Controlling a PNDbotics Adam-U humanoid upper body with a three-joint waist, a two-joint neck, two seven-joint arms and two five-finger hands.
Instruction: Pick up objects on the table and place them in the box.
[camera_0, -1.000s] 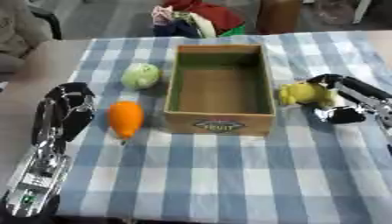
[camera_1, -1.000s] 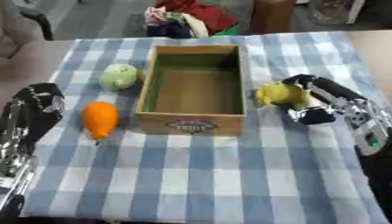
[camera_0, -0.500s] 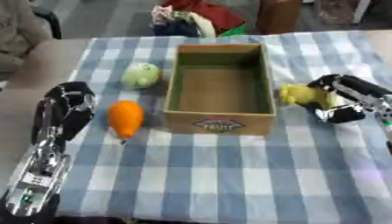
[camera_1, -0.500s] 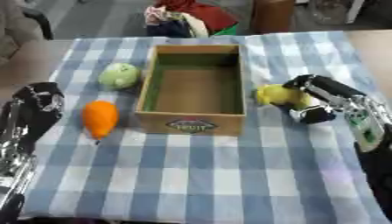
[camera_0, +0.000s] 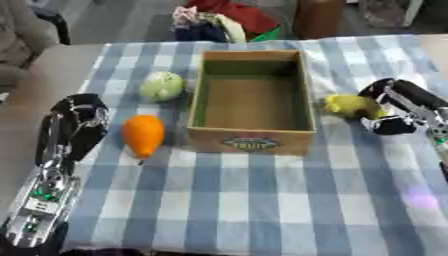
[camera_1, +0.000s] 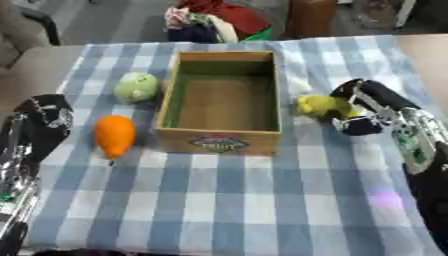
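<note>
Right robot hand (camera_1: 367, 112) at centre right, curled around a yellow fruit (camera_1: 317, 105) beside the box (camera_1: 222, 100); left robot hand (camera_0: 77, 125) at left, released.

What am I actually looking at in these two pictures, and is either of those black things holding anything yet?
Both pictures come from one stereo camera in the robot's head, left eye and right eye, looking down at a table with a blue and white checked cloth.

The black and silver shapes at the sides are the robot's own arms, each ending in a hand. The left hand is held above the table at the left side and holds nothing. The right hand has its fingers curled around a small yellow fruit-shaped object, just right of the box.

In the middle stands an open wooden box with a green lining; nothing shows inside it. To its left lie an orange rounded object and, farther back, a pale green round object. Neither is touched.
</note>
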